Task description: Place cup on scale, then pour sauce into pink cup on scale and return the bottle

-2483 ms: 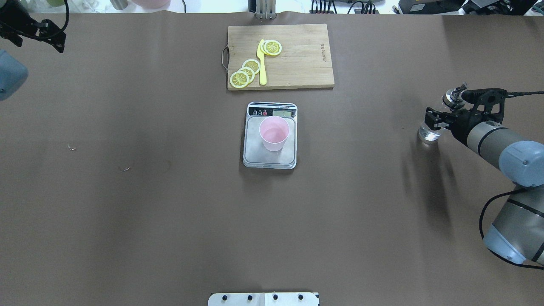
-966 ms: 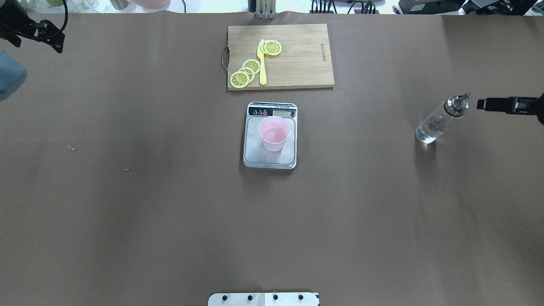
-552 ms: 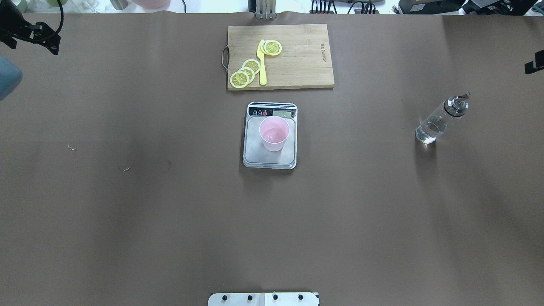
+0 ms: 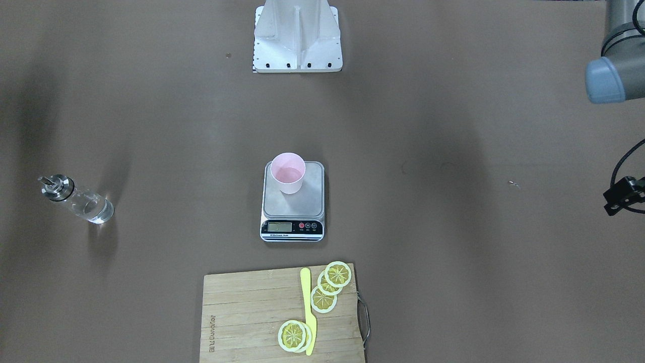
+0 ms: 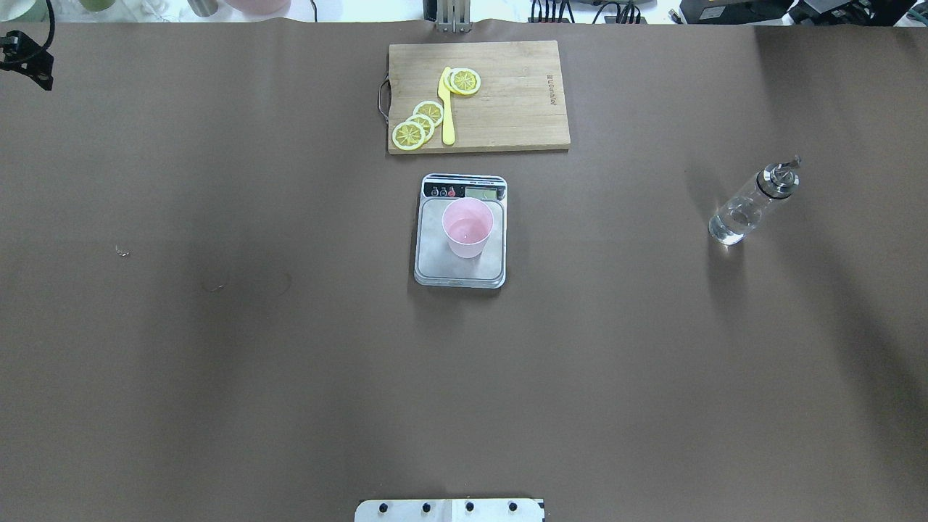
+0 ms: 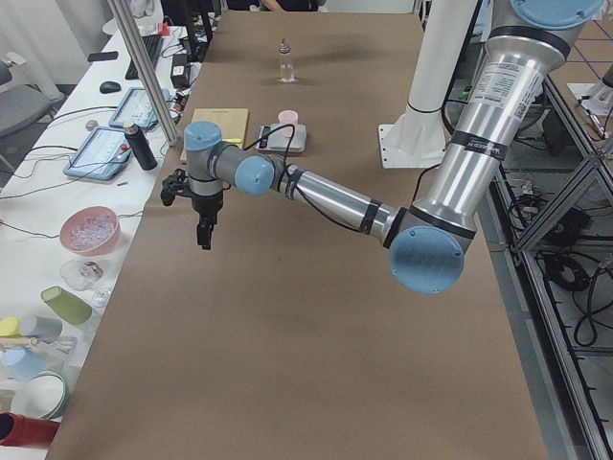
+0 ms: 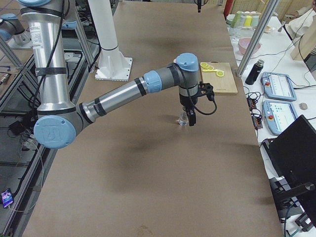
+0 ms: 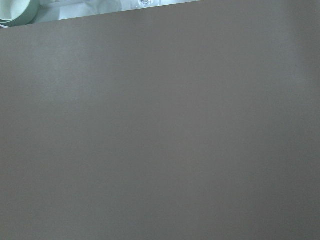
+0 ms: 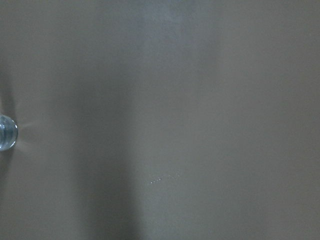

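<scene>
The pale pink cup [image 5: 467, 228] stands upright on the grey scale [image 5: 460, 274] at the table's middle; both also show in the front view, the cup [image 4: 287, 173] on the scale [image 4: 292, 229]. The clear glass bottle [image 5: 750, 206] with its metal cap stands alone on the table at the right, clear sauce [image 4: 95, 209] in its lower part. My right gripper [image 7: 190, 117] hangs beside and above the bottle [image 7: 182, 119]; I cannot tell its state. My left gripper [image 6: 204, 232] hangs over the table's left end; I cannot tell its state. The bottle's base [image 9: 6, 132] shows in the right wrist view.
A wooden cutting board [image 5: 507, 109] with lemon slices [image 5: 420, 123] and a yellow knife [image 5: 447, 109] lies beyond the scale. The robot's white base [image 4: 297, 35] is at the near edge. A side bench with bowls and tablets [image 6: 96, 153] runs along the far side.
The right gripper let go of the bottle and drew back out of the overhead view. The bottle stays standing. The left arm drew further toward the far left corner.
</scene>
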### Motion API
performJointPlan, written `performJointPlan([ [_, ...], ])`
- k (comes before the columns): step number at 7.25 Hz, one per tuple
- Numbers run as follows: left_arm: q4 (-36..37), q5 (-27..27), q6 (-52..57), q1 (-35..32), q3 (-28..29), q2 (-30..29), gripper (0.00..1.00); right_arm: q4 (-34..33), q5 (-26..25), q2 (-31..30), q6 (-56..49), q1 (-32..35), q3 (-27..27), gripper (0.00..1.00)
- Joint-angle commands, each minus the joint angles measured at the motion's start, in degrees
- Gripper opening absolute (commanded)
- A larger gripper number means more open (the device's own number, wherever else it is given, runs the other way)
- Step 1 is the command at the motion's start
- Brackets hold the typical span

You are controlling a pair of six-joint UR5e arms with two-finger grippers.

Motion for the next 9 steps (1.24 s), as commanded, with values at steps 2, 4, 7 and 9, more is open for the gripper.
performJointPlan([
  [2, 0.50, -9.62, 10.67, -9.26, 0.27, 6.97, 0.99, 1.28, 2.03, -2.23, -0.35, 1.62, -2.67, 1.00],
  [4, 0.50, -9.79, 20.16, -13.14, 1.24, 12.15, 0.99, 1.28, 2.03, -2.23, -0.35, 1.62, -2.67, 1.00],
  [7, 0.06, -9.79, 21.35, -13.68, 1.50, 14.90, 0.99, 1.36, 1.77, -3.71, -0.35, 1.62, -2.84, 1.00],
  [9, 0.24, -9.97, 21.35, -14.90, 1.51, 15.60, 0.99, 1.28, 0.81, -3.72, -0.35, 2.23, -2.93, 1.00],
])
